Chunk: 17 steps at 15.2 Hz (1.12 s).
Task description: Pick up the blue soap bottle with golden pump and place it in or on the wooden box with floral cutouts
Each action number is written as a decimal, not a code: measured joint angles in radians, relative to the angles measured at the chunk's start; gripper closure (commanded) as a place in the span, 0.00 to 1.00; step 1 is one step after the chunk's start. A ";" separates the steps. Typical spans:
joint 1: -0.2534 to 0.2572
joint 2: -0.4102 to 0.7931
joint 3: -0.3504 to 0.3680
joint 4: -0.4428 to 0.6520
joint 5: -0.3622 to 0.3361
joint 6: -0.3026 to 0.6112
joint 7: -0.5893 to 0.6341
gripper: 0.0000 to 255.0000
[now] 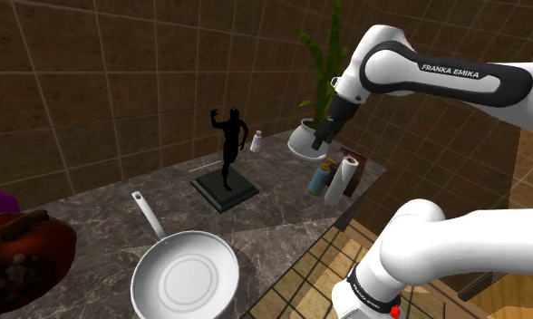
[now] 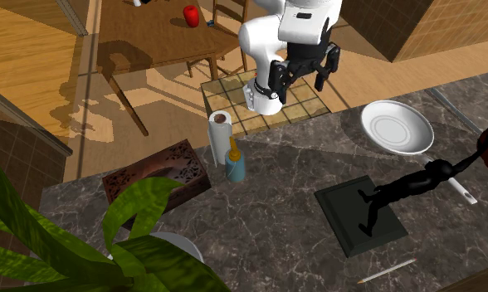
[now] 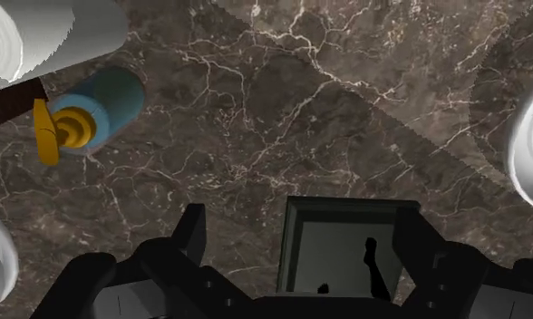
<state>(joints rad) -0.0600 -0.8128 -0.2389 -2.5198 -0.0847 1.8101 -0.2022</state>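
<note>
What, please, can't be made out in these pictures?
Box, second exterior view: part under plant leaves.
Box, shoulder view: mostly behind the paper roll.
Box, wrist view: cut off by the edge, under the roll.
Bottle, wrist view: seen from above, its base hidden.

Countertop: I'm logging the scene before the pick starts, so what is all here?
soap bottle: one, blue with golden pump, upright beside the paper roll
paper roll: one, white, upright near the counter's edge
carved box: one, brown, at the counter's edge next to the bottle
statuette: one, black, on a dark square base mid-counter
pan: one, white, near the counter's edge
plant: one, green, white pot, by the wall
shaker: one, white, by the wall behind the statuette
cup: one, red, on the wooden table beyond
arm: one, white, above the counter; jaws black, open, empty
</note>
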 measured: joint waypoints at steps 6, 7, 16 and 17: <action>-0.039 0.074 -0.153 -0.019 -0.078 0.106 -0.163 0.00; -0.046 0.079 -0.175 -0.027 -0.090 0.120 -0.188 0.00; -0.038 0.271 -0.396 0.001 -0.126 0.304 -0.406 0.00; -0.038 0.278 -0.405 -0.005 -0.127 0.319 -0.414 0.00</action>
<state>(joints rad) -0.0979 -0.5346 -0.6439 -2.5248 -0.2120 2.1288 -0.6159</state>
